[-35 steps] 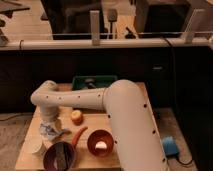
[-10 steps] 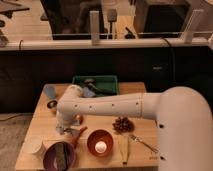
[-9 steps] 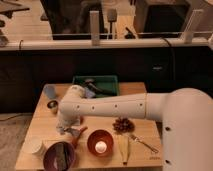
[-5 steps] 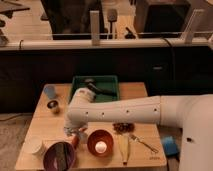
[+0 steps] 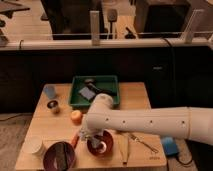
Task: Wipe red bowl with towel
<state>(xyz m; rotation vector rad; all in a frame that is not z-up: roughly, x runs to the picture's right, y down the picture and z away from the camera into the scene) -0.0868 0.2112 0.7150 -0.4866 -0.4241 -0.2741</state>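
Note:
The red bowl [image 5: 100, 145] stands on the wooden table [image 5: 47, 127] near its front edge, with a pale patch inside it. My white arm reaches in from the right across the table. My gripper [image 5: 86, 133] hangs at the arm's end, just above the bowl's left rim. A small pale grey bundle at the gripper looks like the towel [image 5: 83, 135], but most of it is hidden by the arm.
A green tray [image 5: 95, 80] with dark items sits at the back. An orange [image 5: 76, 117], a carrot [image 5: 75, 140], a purple bowl [image 5: 59, 156], a white cup [image 5: 34, 147], a blue cup [image 5: 49, 91] and a metal cup [image 5: 54, 106] lie to the left. A wooden spatula and a metal fork [image 5: 169, 146] lie to the right.
My arm has swung to the right and forward, carrying the gripper from the table's left side to the red bowl's left rim. The pale grey bundle has moved with the gripper; the other objects on the table have not moved.

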